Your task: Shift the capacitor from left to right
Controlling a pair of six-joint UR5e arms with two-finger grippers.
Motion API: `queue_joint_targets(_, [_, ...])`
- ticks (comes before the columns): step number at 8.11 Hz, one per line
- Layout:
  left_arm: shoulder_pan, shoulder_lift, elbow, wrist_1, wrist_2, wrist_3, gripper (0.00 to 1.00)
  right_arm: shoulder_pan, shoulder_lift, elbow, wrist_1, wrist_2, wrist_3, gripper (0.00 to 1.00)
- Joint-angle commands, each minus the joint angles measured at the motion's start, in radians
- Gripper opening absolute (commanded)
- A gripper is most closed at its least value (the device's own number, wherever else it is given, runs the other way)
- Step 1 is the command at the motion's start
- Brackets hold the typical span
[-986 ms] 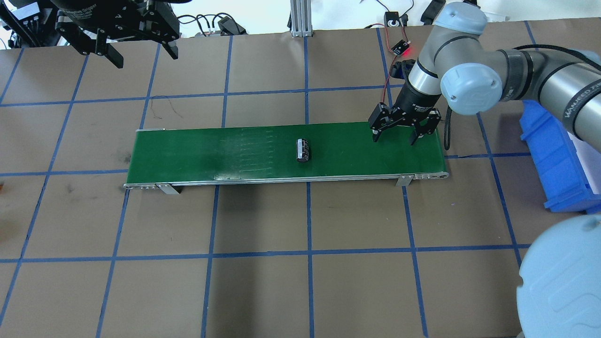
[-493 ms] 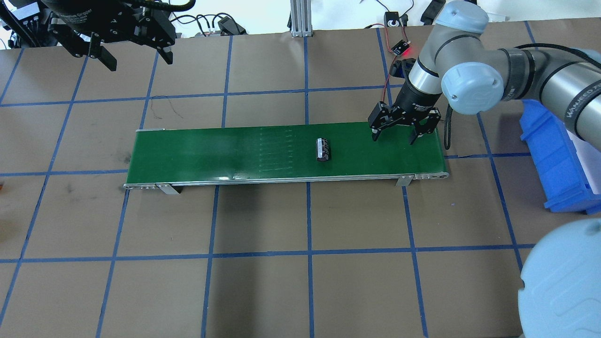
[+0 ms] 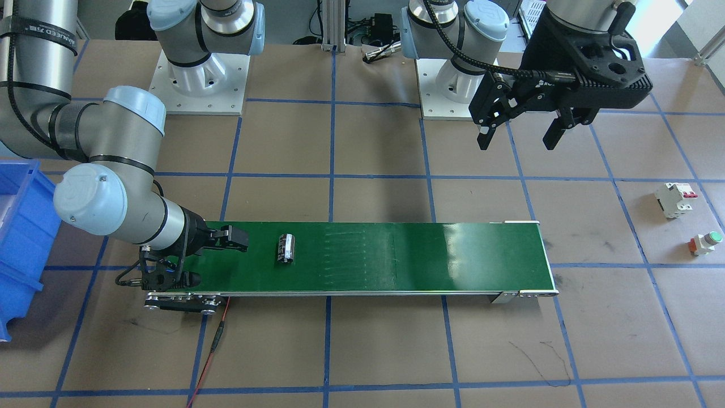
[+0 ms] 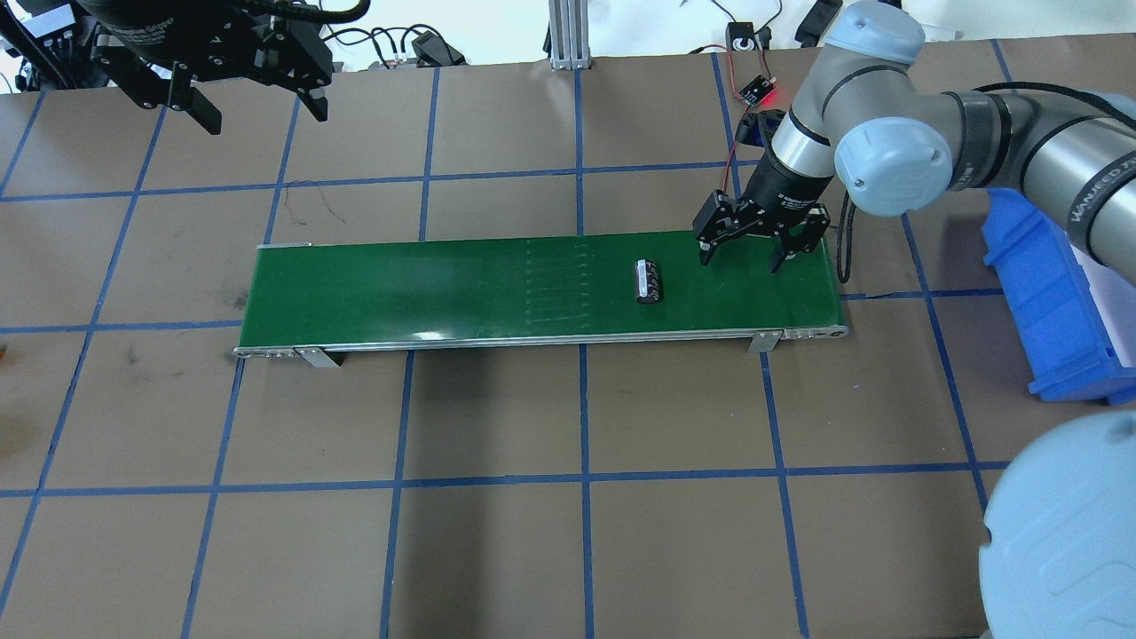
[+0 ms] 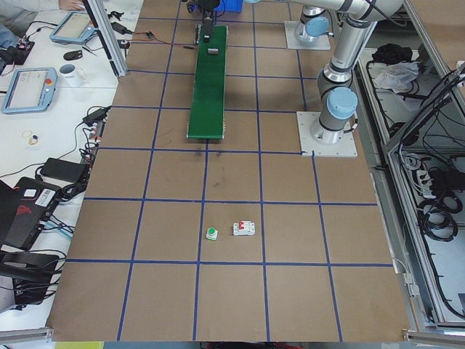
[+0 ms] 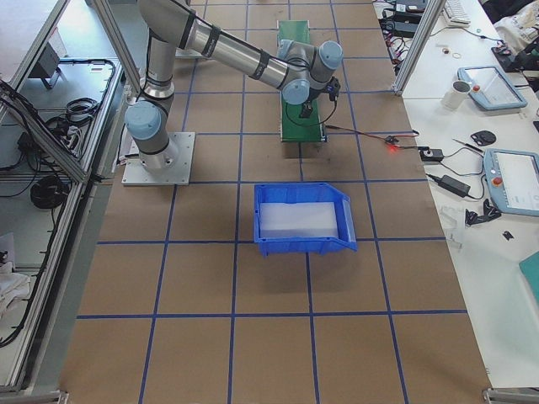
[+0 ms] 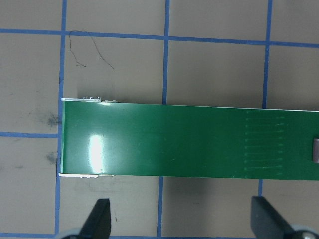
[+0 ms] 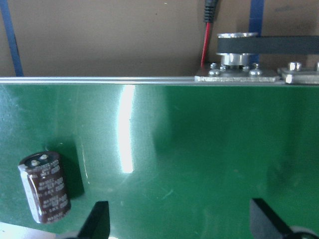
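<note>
Green belt (image 4: 399, 284) carries the capacitor (image 4: 648, 281), which lies on its side right of the belt's middle, just short of the right end effector (image 4: 741, 262) and not touching it. That end effector hangs low over the belt's right end with its fingers spread wide and nothing between them. The left end effector (image 4: 266, 117) sits high over the far left of the surface (image 4: 497, 550), also wide open and empty. By my reading the capacitor is already out of the left half and partway across. What is left is the pickup at the right end and, probably, a drop into the bin (image 4: 1056, 302) beyond it. White print on the left end effector's body is hard to make out, and the right arm (image 4: 1021, 151) shows letters like "ANEED". The capacitor's pale sleeve print, seen by the right wrist camera, is too small to read.
</note>
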Motion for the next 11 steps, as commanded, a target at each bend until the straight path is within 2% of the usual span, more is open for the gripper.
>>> queue_joint_targets(1, [0.000, 0.001, -0.002, 0.000, 0.007, 0.002, 1.00, 0.000, 0.002, 0.001, 0.001, -0.004, -0.007, 1.00])
queue_joint_targets(3, [0.000, -0.001, 0.000, 0.000, 0.009, 0.003, 1.00, 0.000, 0.000, 0.001, 0.002, -0.003, 0.000, 1.00])
queue_joint_targets(7, [0.000, 0.001, 0.000, 0.000, 0.009, 0.003, 1.00, 0.000, -0.002, 0.001, 0.080, -0.017, 0.006, 1.00])
queue_joint_targets(8, [0.000, -0.001, 0.000, 0.000, 0.007, 0.003, 1.00, 0.000, -0.002, 0.003, 0.082, -0.017, 0.002, 0.70])
queue_joint_targets(9, [0.000, -0.001, 0.000, 0.000, 0.007, 0.003, 1.00, 0.000, -0.002, 0.003, 0.080, -0.024, -0.006, 0.21])
queue_joint_targets(10, [0.000, 0.001, 0.000, 0.000, 0.007, 0.003, 1.00, -0.003, -0.002, 0.002, 0.077, -0.071, -0.015, 0.00])
queue_joint_targets(11, [0.000, 0.001, 0.001, 0.000, 0.007, 0.003, 1.00, -0.012, -0.003, -0.006, 0.070, -0.139, -0.027, 0.00])
